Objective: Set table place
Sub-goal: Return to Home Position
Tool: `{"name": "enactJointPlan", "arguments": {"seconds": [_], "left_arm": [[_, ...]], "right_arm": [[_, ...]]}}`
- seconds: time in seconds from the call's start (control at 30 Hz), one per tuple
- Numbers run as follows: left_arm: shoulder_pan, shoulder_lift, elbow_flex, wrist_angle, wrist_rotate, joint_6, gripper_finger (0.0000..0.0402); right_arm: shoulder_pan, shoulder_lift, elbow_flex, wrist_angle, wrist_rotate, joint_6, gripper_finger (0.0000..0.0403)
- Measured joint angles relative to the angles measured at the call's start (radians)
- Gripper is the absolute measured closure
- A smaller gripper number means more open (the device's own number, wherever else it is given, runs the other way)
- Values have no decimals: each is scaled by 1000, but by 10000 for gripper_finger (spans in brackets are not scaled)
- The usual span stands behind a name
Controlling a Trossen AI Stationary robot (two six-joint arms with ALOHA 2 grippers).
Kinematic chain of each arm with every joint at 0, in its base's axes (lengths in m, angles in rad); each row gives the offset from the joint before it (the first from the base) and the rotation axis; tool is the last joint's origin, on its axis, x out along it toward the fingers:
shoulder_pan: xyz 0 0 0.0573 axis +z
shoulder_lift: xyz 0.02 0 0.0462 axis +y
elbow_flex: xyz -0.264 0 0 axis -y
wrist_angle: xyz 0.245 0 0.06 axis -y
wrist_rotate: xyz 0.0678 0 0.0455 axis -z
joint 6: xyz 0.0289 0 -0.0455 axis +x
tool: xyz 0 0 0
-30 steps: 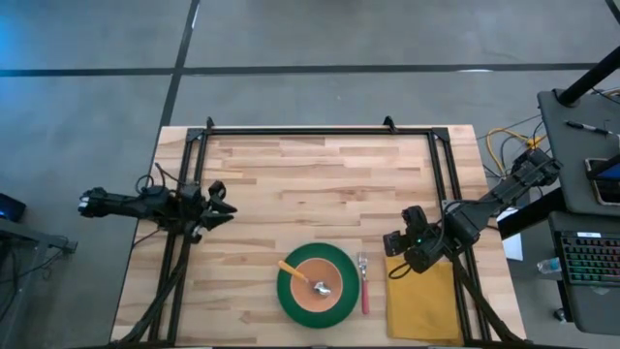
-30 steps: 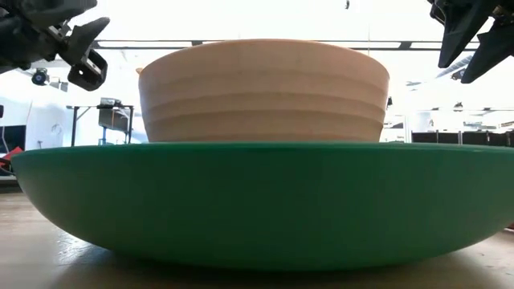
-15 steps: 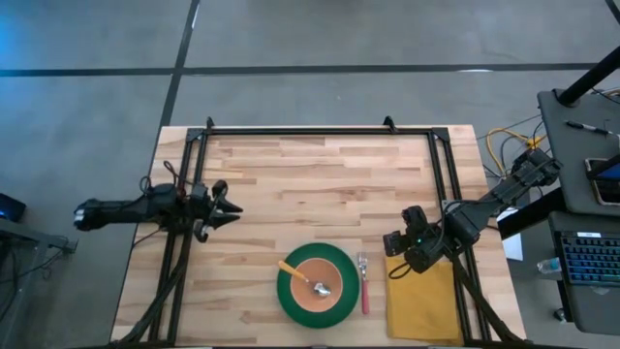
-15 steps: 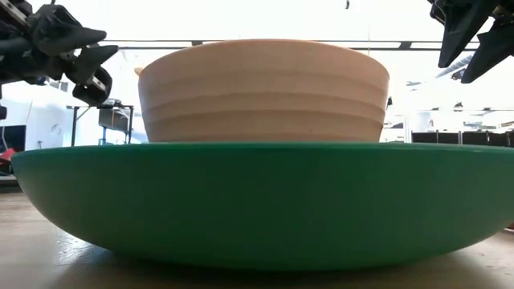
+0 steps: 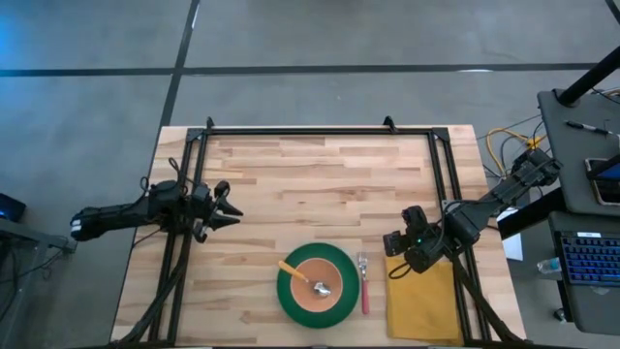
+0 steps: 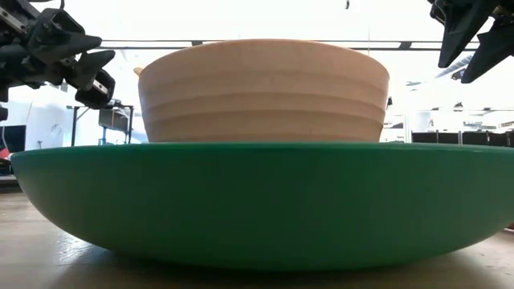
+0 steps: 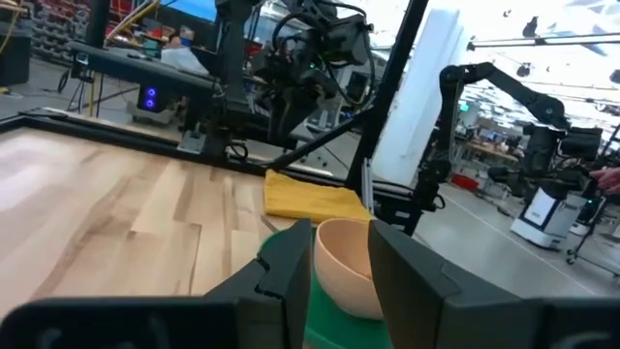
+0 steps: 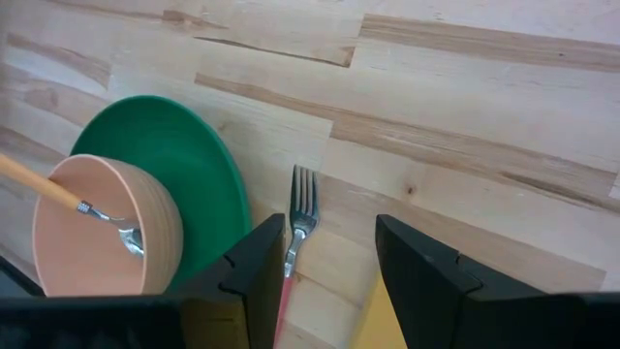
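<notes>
A round green plate lies near the table's near edge, and a peach-orange bowl stands on it. An orange-handled spoon rests in the bowl, its handle leaning over the rim. A red-handled fork lies flat just right of the plate. A mustard-yellow napkin lies flat right of the fork. My left gripper hovers open and empty at the table's left, pointing level toward the right. My right gripper hangs open and empty above the napkin's far left corner, tipped down toward the fork.
A black metal frame runs along the table's far edge, with rails down the left and right sides. Bare wood fills the table's far half. A desk with a keyboard stands beyond the right edge.
My left arm has swung about and sunk slightly. Its rear end has gone toward the table's near edge and its gripper has edged toward the right, rolling a little. Its finger gap looks the same.
</notes>
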State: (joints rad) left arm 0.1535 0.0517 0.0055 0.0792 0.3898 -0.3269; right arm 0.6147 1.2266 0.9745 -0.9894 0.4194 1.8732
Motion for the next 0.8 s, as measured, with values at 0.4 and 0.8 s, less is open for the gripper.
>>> {"name": "enactJointPlan", "arguments": {"seconds": [0.4, 0.8], "left_arm": [[0, 0, -1, 0, 10, -7, 311], [0, -1, -1, 2, 9, -7, 311]], "right_arm": [[0, 0, 0, 0, 0, 0, 248], [0, 0, 0, 0, 0, 0, 248]]}}
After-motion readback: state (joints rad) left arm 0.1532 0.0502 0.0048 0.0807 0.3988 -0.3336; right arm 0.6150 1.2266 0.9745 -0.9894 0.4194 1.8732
